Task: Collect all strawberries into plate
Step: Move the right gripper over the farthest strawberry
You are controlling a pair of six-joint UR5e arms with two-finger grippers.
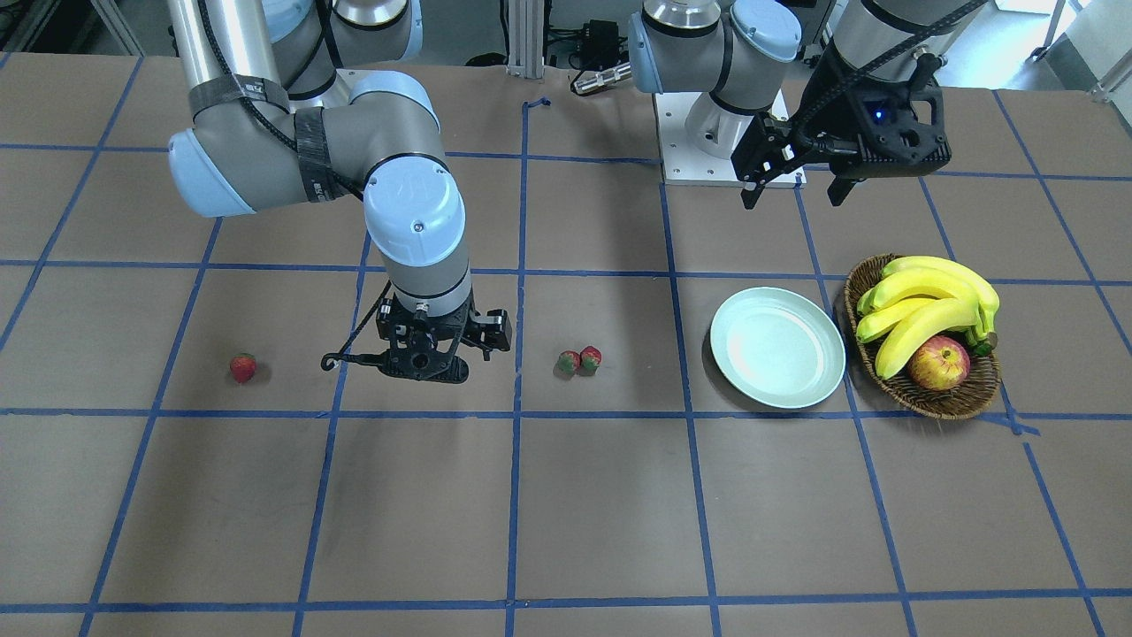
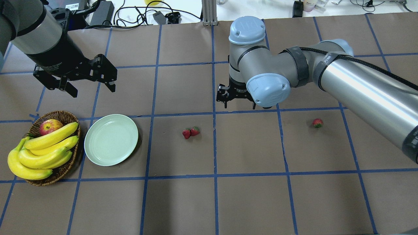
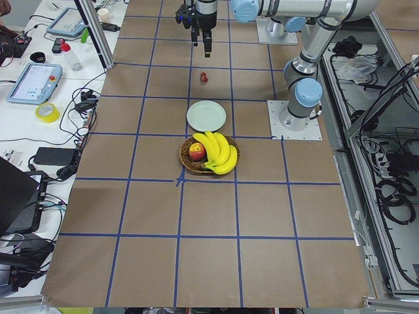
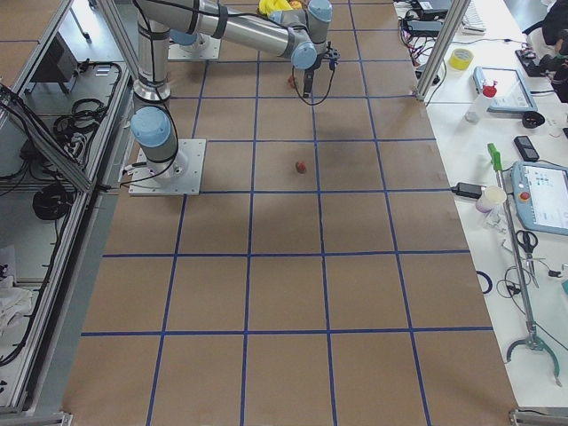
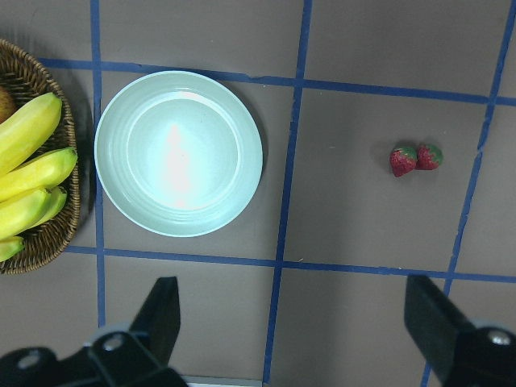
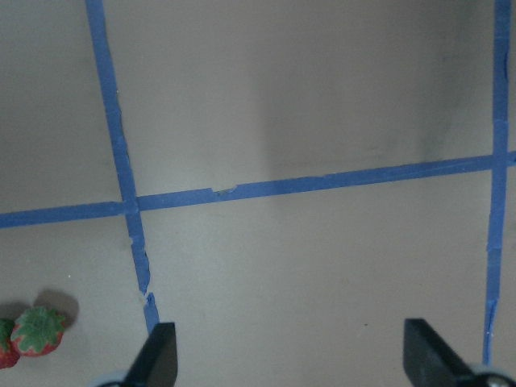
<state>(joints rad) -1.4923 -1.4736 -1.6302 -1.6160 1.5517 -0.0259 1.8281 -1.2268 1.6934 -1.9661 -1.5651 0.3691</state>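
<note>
**All 3 strawberries on the table, plate bare, both grippers empty**

At the far left of your overhead view, the wicker basket (image 2: 62,115) held the bananas (image 2: 42,153) and an apple (image 2: 49,126). None of that belonged to the job, and I judge it was there only as clutter to avoid. Just beside the basket lay the pale green plate (image 2: 111,139), flat on the table (image 2: 248,202) with nothing in it, so your collecting had not yet begun. Your left gripper (image 2: 93,91) hung in the air near the plate and basket, pointing straight down, with its 2 fingers spread wide and nothing between them. Its wrist camera looked down on the plate and 2 berries together, which suggests a parked, watching pose.

Further right, the pair of strawberries (image 2: 187,133) lay touching each other, well apart from the plate. Your right arm stretched out over the table with its wrist turned so the right gripper (image 1: 423,358) pointed straight down. It was raised off the surface, with its jaws fully open and empty. It stood between the pair and the lone strawberry (image 2: 317,123). Its wrist camera caught the pair only at the lower left corner, so it was lined up over neither target. I judge the lone strawberry was the likelier first pick.
</note>
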